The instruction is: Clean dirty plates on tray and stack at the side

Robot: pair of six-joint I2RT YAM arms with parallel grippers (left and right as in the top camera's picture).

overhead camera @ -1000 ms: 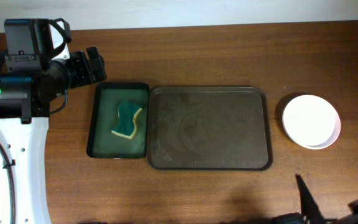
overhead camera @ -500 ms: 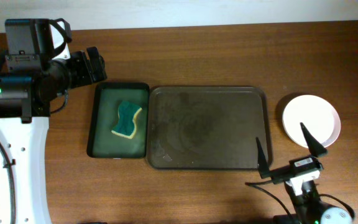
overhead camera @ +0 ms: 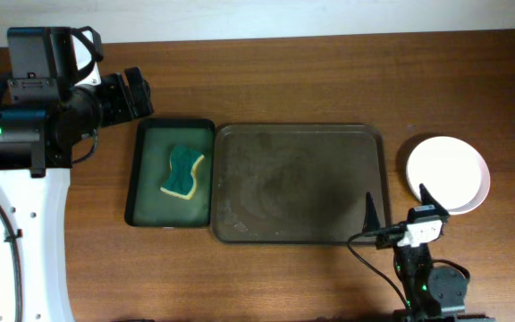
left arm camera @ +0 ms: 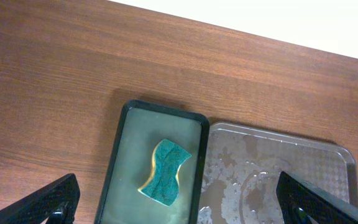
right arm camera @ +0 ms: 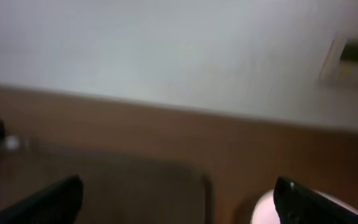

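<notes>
The dark brown tray point(overhead camera: 300, 183) lies mid-table, wet and with no plates on it; it also shows in the left wrist view point(left arm camera: 278, 168) and blurred in the right wrist view point(right arm camera: 135, 186). The white plates point(overhead camera: 447, 173) sit in a stack on the table right of the tray; their edge shows in the right wrist view point(right arm camera: 272, 211). My right gripper point(overhead camera: 399, 207) is open and empty, at the tray's front right corner, beside the stack. My left gripper point(overhead camera: 132, 92) is open and empty, held high at the back left.
A dark green black-rimmed tray point(overhead camera: 170, 174) lies left of the brown tray, with a green and yellow sponge point(overhead camera: 182, 172) in it; the sponge also shows in the left wrist view point(left arm camera: 164, 172). A pale wall runs behind the table's far edge.
My right arm has come down and to the left from the front right edge. Its open gripper now sits between the tray's corner and the plate stack. The left arm has not moved.
</notes>
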